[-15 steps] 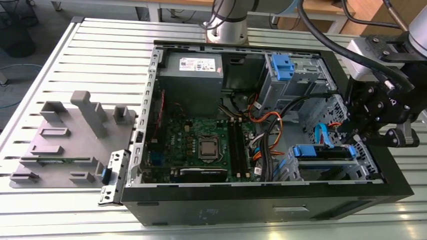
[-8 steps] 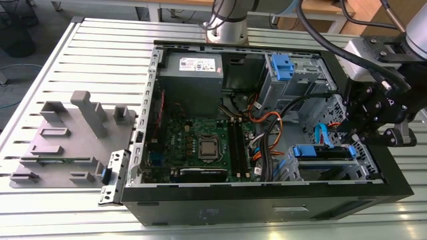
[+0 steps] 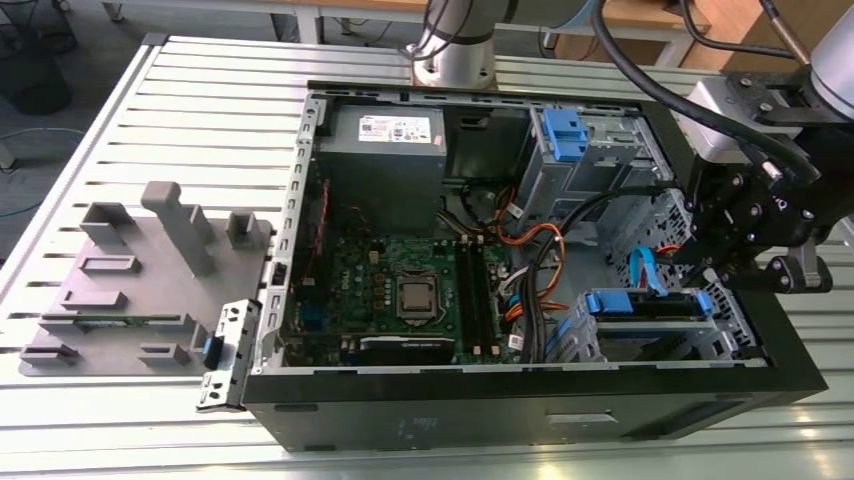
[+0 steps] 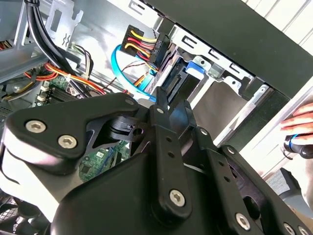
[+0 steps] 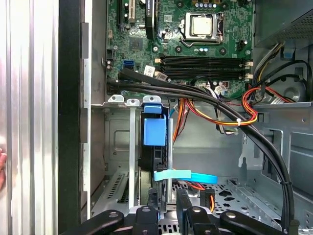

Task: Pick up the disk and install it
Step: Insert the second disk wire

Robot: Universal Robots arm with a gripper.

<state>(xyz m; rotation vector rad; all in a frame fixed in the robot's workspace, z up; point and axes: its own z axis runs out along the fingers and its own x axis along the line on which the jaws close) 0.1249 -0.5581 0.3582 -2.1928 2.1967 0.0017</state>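
The disk (image 3: 650,303) sits edge-up in the lower drive cage (image 3: 587,335) at the front corner of the open computer case, toward the exterior view's right. Its blue rail and dark edge appear in the first wrist view (image 5: 154,132) and in the second wrist view (image 4: 191,68). My gripper (image 3: 714,270) hangs just above and beside that cage, over the case's side wall. Its fingers (image 4: 159,105) stand close together with only a narrow gap and nothing between them. In the first wrist view the gripper (image 5: 167,215) is a short way off the disk's end.
A light-blue data cable (image 5: 186,176) and a black cable bundle (image 5: 205,98) run past the cage. The motherboard (image 3: 400,290) and power-supply box (image 3: 387,135) fill the case. A grey fixture (image 3: 134,270) lies on the slatted table. A person's hand (image 4: 299,122) rests outside the case.
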